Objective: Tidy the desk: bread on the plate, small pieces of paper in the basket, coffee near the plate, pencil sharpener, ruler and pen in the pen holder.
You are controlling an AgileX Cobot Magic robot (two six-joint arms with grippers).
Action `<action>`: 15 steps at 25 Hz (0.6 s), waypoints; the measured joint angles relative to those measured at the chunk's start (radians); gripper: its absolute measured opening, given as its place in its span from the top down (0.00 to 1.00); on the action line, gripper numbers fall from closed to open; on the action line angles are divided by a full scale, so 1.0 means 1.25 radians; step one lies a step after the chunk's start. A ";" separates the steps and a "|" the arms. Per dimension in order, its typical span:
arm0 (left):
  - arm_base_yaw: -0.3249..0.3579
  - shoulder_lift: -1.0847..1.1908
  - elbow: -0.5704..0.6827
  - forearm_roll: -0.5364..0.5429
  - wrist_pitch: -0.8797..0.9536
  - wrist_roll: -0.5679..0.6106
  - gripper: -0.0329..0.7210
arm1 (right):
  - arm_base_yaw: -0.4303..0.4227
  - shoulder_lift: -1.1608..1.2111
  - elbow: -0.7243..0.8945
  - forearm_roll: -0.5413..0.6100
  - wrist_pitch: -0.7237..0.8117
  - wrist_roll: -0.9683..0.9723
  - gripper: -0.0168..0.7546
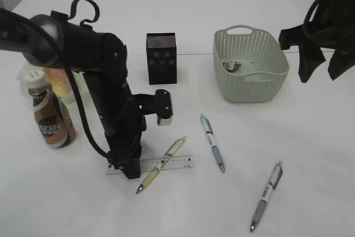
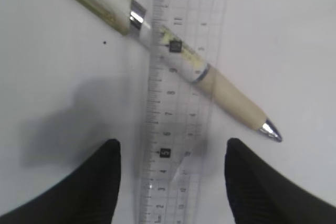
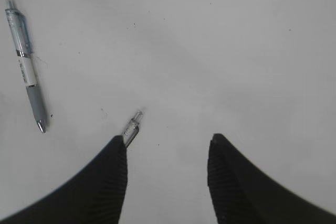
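Left gripper: fingers spread apart, lowered over the ruler's end, one finger on each side of it; contact with the ruler cannot be told.
Ruler: clear plastic, flat on the tabletop, running off to the right from between the left gripper's fingers.
Cream pen: lies slantwise under the ruler just to the right of the left gripper, tip pointing off to one side.
Right gripper: fingers apart, holding nothing, raised above the tabletop, well apart from the left gripper.
Grey pens: one lies ahead and to the left of the right gripper, another's end shows just beside its left finger.
Pen holder: dark box, upright, beyond the left gripper.
Basket: pale, perforated, to the left of the right gripper in the exterior view, with something small inside.
Coffee: brown bottle, upright, beside the left arm.
Plate: only its edge shows behind the bottle.
Tabletop: plain white, a few tiny dark specks.
Room: pale wall panels behind the tabletop.
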 joint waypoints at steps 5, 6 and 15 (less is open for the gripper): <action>0.000 0.010 -0.003 -0.003 -0.001 0.000 0.35 | 0.000 0.000 0.000 0.000 0.000 0.000 0.50; 0.000 0.011 -0.004 -0.003 -0.001 0.000 0.35 | 0.000 0.000 0.000 0.000 0.000 0.000 0.50; 0.000 0.016 -0.007 -0.004 -0.001 0.000 0.36 | 0.000 0.000 0.000 -0.001 0.000 0.000 0.50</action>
